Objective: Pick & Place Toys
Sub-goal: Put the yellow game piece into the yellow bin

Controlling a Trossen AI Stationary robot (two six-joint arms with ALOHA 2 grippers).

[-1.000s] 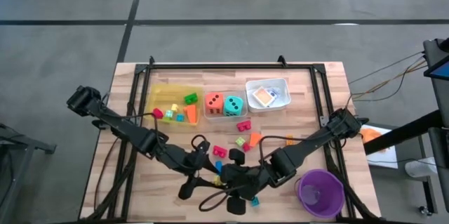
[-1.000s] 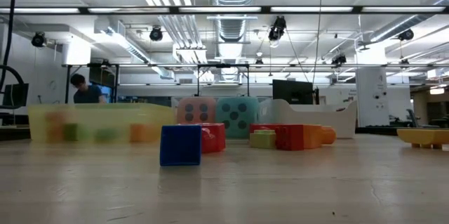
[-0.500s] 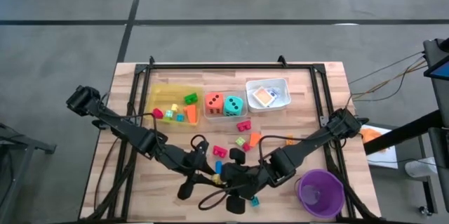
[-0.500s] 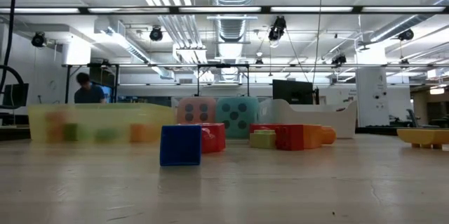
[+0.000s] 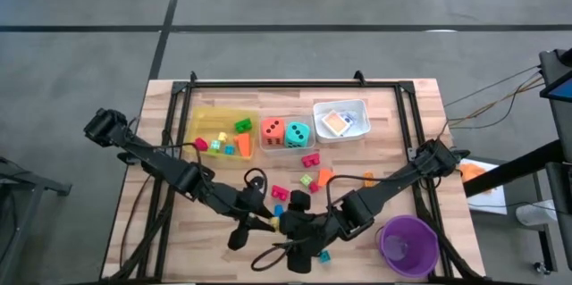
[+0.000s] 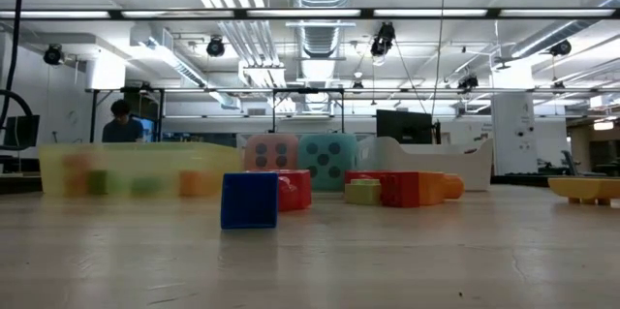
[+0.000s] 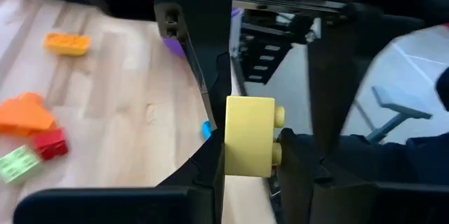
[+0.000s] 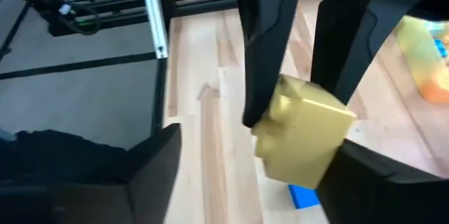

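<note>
The left gripper is clamped on a yellow block; its two dark fingers press the block's sides, studs facing sideways, high above the table. The right wrist view shows the same yellow block pinched between two dark fingers that belong to the left arm.

The right gripper sits nose to nose with the left one near the table's front edge. Its own fingers stand spread wide on either side of the block and appear to be clear of it, though the angle makes contact hard to rule out. A small blue block lies on the wood directly under the yellow one.

Farther out, an orange block, a red block and a light green block lie together on the table, with a yellow-orange piece apart from them. A purple cup stands at the front right corner.

Along the back, a yellow tray holds several small blocks, a clear tray holds the orange die and the teal die, and a white tray holds cards.

In the low view a blue block stands nearest, and a person is visible in the room behind.
</note>
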